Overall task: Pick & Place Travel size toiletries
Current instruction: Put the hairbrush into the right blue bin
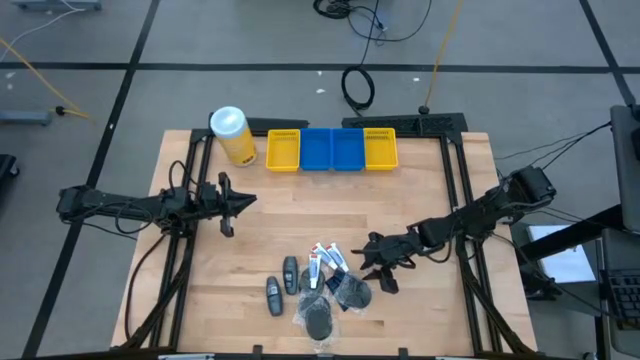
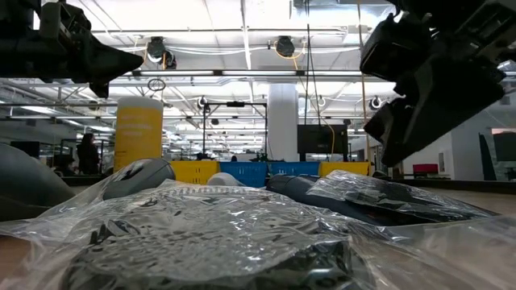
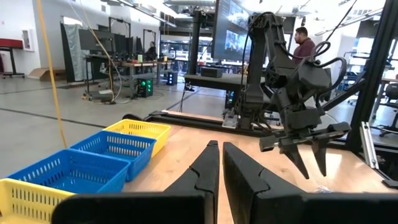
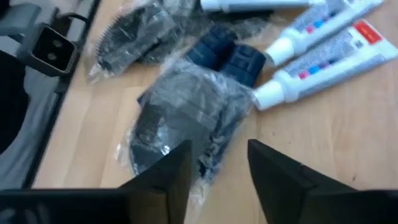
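- Altogether, the travel toiletries lie in one cluster at the near middle of the wooden table (image 1: 260,250): three white tubes (image 1: 326,258), two dark grey oval bottles (image 1: 281,285) and three black round puffs in clear wrap (image 1: 335,305).
- Two dark blue containers lie between the puffs, touching the tubes' caps.
- Right claw (image 1: 378,265) hangs just beside the cluster, fingers parted and grasping nothing; one wrapped puff (image 4: 183,121) lies just ahead of it.
- Left claw (image 1: 228,203) is clenched and empty, well apart from the toiletries.
- Four mesh bins (image 1: 332,149), yellow, blue, blue, yellow, stand along the far edge; nothing shows inside them.
- One tall yellow canister with a white lid (image 1: 232,134) stands beside the bins.
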